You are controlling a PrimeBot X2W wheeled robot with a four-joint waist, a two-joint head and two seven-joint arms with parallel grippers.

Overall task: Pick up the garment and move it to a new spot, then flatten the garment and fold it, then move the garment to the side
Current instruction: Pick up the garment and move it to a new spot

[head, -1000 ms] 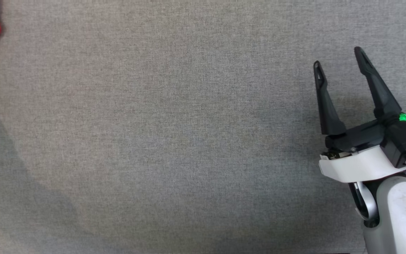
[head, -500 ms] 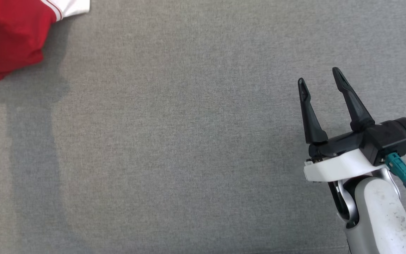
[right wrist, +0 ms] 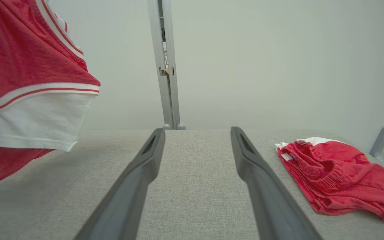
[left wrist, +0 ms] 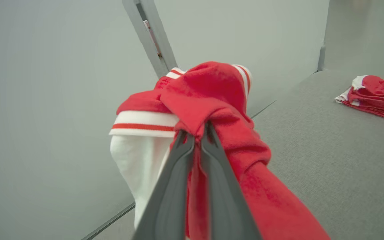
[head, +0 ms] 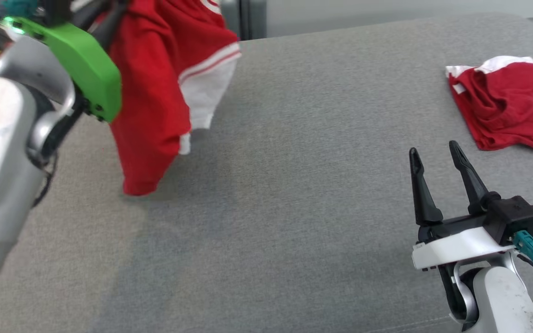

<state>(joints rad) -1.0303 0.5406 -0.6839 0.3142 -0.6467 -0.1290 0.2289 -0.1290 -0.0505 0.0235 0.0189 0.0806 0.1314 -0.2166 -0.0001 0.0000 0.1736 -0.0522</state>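
A red garment (head: pixel 155 92) with a white, red-striped sleeve hangs from my left gripper (left wrist: pixel 195 133), which is shut on a bunched fold of it, high over the left of the grey table (head: pixel 294 162). In the head view, the left arm's green wrist cover (head: pixel 86 60) stands in front of the garment. The cloth's lower end hangs down close to the table surface; I cannot tell whether it touches. The right wrist view has the garment (right wrist: pixel 18 60) at its left edge. My right gripper (head: pixel 434 149) stands open and empty low over the table's right front.
A second red and white garment (head: pixel 507 101) lies crumpled at the table's far right. A grey upright post (right wrist: pixel 165 66) and a pale wall stand behind the table's far edge.
The head camera has tilted up, so the whole picture shifted. The left arm and the hanging garment now show in part. The right gripper stays open.
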